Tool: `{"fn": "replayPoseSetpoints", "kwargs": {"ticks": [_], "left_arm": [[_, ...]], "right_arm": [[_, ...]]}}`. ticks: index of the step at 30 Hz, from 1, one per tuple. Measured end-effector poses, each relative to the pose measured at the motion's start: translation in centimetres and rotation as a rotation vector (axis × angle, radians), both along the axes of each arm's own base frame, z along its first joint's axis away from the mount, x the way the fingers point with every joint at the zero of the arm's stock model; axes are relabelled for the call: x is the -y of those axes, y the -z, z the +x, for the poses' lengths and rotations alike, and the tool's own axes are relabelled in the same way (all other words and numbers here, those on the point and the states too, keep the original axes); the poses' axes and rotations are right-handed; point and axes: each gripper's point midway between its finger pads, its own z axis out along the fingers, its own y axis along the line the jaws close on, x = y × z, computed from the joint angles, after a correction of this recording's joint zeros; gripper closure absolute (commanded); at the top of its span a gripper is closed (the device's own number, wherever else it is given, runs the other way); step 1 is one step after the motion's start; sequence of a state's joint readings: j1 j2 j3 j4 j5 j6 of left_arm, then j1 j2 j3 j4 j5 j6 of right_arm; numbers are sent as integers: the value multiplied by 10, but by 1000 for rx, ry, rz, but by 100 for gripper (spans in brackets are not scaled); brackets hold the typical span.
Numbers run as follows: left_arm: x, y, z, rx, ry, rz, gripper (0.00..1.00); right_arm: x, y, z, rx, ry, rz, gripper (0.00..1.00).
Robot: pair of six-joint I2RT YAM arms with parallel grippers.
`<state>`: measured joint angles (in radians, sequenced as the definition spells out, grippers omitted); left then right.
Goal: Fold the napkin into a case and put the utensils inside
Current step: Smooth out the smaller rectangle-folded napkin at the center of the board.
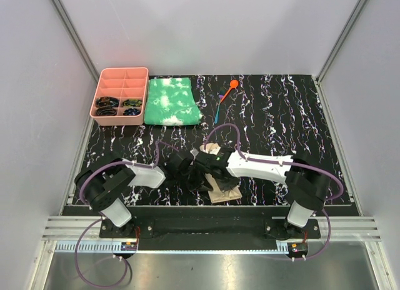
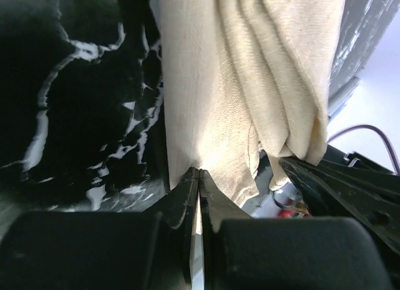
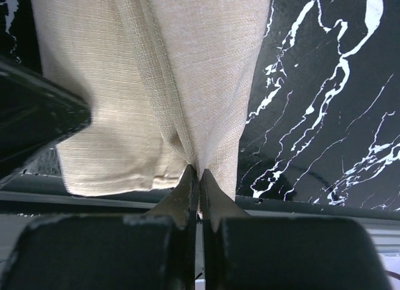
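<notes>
Top external: clamping napkin (image 1: 224,191) in shut left gripper (image 2: 199,177) and right gripper (image 3: 199,175), utensils (image 1: 233,84) well apart farther up bench (image 1: 294,115).

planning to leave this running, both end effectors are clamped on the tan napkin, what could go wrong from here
1. The left end effector holds the napkin only at its edge; a tug could slip it free and loosen the folds.
2. The right end effector works close alongside, arms crowded over the cloth; they might collide.
3. The orange spoon and blue utensil lie far back, so the fold must probably keep shape unheld while they are fetched.
</notes>
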<state>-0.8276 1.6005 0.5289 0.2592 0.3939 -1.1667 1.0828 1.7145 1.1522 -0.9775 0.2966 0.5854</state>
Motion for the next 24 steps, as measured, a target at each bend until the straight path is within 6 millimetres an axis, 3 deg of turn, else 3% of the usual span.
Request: {"fn": "replayPoseSetpoints", "kwargs": {"ticks": [9, 17, 20, 24], "left_arm": [[10, 0, -6, -13, 16, -28, 95], [11, 0, -6, -15, 17, -28, 96], [11, 0, -7, -14, 17, -27, 96], [11, 0, -7, -14, 18, -24, 96]], "right_arm": [[-8, -16, -1, 12, 13, 74, 100], [-53, -17, -4, -27, 51, 275, 100], [-69, -15, -6, -47, 68, 352, 100], [-65, 0, -12, -79, 95, 361, 100]]}}
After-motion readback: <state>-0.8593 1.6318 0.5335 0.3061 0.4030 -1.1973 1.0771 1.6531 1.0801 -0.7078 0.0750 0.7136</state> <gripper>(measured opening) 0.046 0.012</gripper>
